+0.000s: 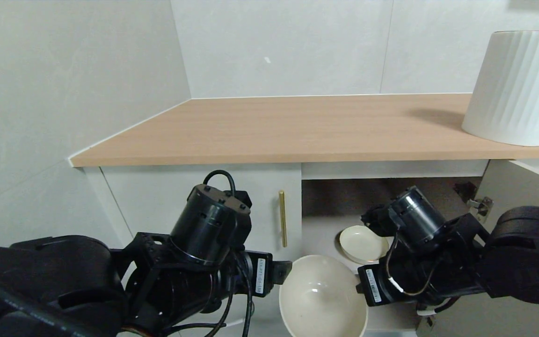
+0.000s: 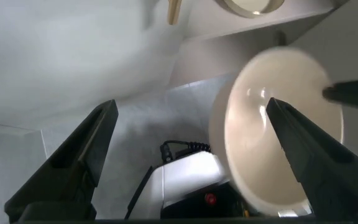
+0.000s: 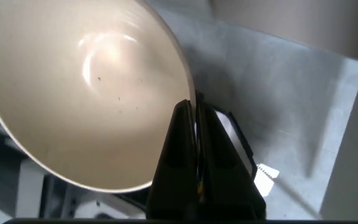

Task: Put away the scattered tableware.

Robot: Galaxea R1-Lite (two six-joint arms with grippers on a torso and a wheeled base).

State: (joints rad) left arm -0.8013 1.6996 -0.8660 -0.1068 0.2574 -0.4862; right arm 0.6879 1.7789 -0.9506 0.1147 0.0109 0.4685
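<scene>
My right gripper (image 3: 196, 115) pinching cream bowl (image 1: 322, 299) rim, lower centre of frame; my left gripper (image 2: 190, 106) hanging open beside it.

Can read no text from here. On my left wrist, small white rectangular sticker (image 1: 261, 276), just beside rim of cream round ceramic bowl (image 1: 321, 299): dark print in short lines, too small to make out. On my right wrist, second white rectangular sticker (image 1: 373, 285), at bowl's opposite side: also rows of dark print, characters illegible, cannot tell letters from numbers.
</scene>
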